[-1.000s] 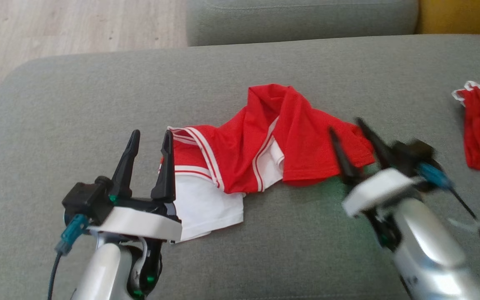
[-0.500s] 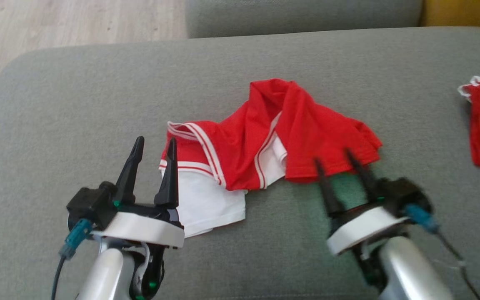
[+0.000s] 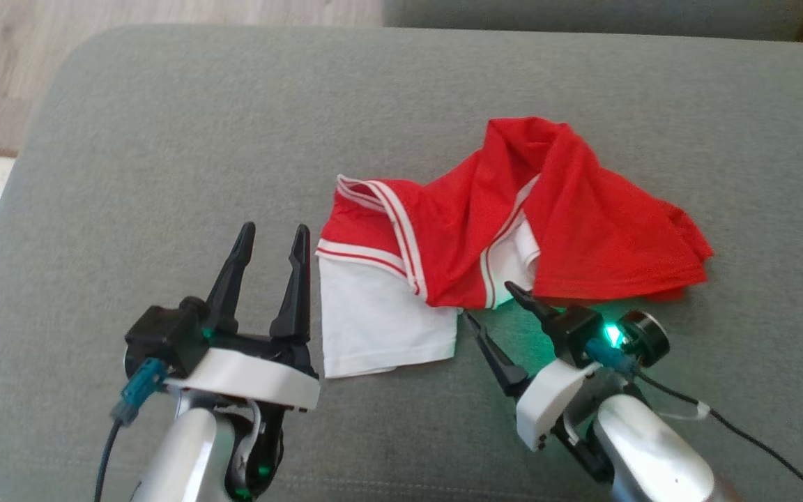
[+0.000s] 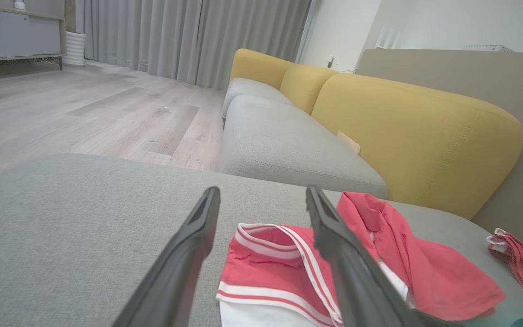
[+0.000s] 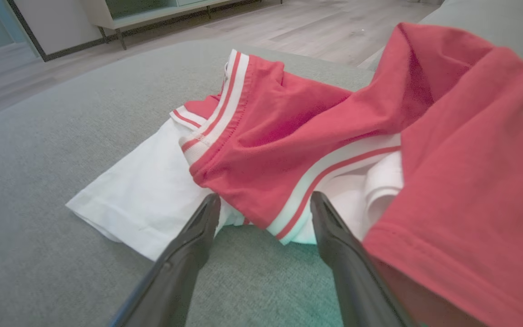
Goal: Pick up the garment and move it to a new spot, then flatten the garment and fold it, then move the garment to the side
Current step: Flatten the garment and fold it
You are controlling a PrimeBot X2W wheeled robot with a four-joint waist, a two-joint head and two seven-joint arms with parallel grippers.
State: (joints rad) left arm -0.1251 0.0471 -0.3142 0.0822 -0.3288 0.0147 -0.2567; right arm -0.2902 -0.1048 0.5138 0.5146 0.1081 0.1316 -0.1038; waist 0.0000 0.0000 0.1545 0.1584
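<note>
While the right gripper gapes, the garment lies just ahead — crumpled

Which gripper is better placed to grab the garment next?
Right, probably: the right gripper is open with the striped edge of the garment between its fingertips, while the left gripper, also open, sits beside the white sleeve.

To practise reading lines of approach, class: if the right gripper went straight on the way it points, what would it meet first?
The garment: the open right gripper aims at its striped red fold, close ahead, though the exact depth is unclear.
</note>
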